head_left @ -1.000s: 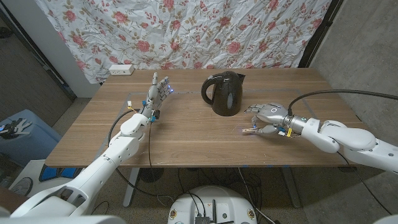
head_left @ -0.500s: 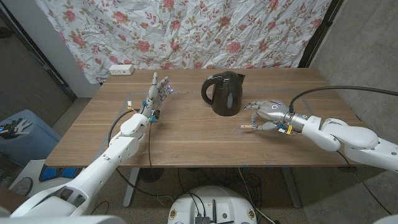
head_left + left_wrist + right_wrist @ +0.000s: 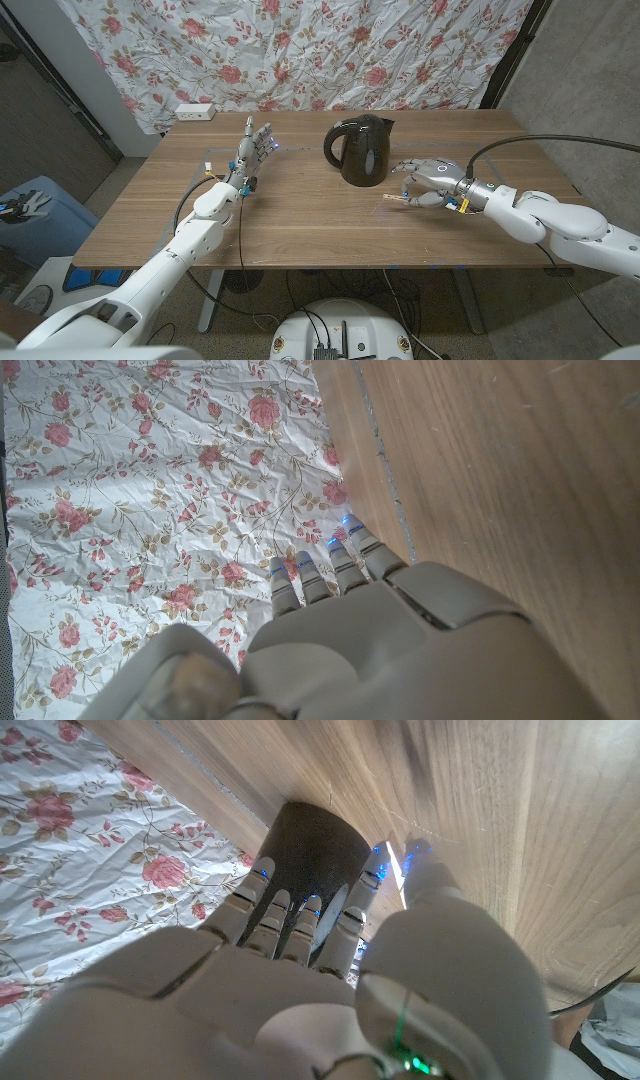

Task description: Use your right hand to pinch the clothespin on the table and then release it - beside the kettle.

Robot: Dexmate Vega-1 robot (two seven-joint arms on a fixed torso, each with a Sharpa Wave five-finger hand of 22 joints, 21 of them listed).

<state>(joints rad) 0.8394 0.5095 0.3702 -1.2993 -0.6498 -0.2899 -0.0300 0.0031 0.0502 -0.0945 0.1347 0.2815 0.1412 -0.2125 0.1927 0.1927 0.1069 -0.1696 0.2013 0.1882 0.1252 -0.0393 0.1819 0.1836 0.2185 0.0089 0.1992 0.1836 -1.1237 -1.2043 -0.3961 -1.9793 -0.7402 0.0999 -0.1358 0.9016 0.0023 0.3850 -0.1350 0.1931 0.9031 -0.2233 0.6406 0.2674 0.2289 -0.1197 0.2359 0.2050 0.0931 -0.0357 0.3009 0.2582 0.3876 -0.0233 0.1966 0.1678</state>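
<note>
Right hand sits at about 3 o'clock from the black kettle, close beside it but apart from it. The clothespin, pale and small, shows at the hand's kettle-side fingertips, just beside the kettle's base. It looks pinched between thumb and a finger, with the other fingers spread above; it is lifted off the table. In the right wrist view the fingers reach toward the dark kettle body, and a pale sliver by the thumb tip is probably the clothespin, too blurred to confirm.

Judgement: the hand is placed here because the task asks for the release beside the kettle. The pinch appears made; letting go is not yet done.

Left hand is at about 9 o'clock from the kettle, well apart, fingers extended and holding nothing. It stands clear of the work area, likely parked since the task names only the right hand. Left wrist view shows its fingers straight against the floral cloth.
</note>
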